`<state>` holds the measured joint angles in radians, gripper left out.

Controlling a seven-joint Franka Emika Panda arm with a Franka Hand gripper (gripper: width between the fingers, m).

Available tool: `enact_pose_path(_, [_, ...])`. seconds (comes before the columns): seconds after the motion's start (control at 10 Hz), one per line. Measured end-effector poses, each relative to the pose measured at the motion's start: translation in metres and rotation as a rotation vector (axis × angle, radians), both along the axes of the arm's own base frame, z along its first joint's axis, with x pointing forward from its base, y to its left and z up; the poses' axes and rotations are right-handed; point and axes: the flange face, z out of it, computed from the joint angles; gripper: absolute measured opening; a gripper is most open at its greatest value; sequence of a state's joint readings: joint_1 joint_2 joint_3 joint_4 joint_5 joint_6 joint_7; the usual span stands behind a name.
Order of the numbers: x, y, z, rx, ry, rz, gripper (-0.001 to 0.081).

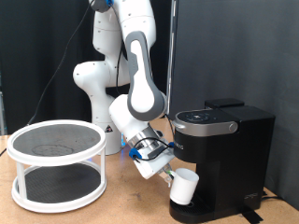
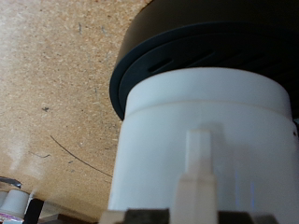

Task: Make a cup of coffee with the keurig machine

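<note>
The white cup [image 1: 183,187] hangs tilted just above the drip tray of the black keurig machine [image 1: 224,140], at the machine's side toward the exterior view's left. My gripper [image 1: 171,175] is shut on the cup, reaching in low from the exterior view's left. In the wrist view the cup [image 2: 201,140] fills most of the picture, with its pale handle held between my fingers. Behind it shows the round black drip tray [image 2: 159,56]. The machine's lid is down.
A white two-tier round rack [image 1: 58,163] with mesh shelves stands on the wooden table [image 1: 121,201] at the exterior view's left. The robot's base [image 1: 98,93] rises behind. A small white object sits at the wrist view's edge.
</note>
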<state>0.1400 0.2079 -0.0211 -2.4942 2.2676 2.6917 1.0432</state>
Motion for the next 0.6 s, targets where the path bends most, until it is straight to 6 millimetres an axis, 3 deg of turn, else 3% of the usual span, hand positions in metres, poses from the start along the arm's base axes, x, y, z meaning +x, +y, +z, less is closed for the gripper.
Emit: enact_pose_path(0.6, [0.0076,0.0063,-0.0088,0.008,0.008,0.009,0.0000])
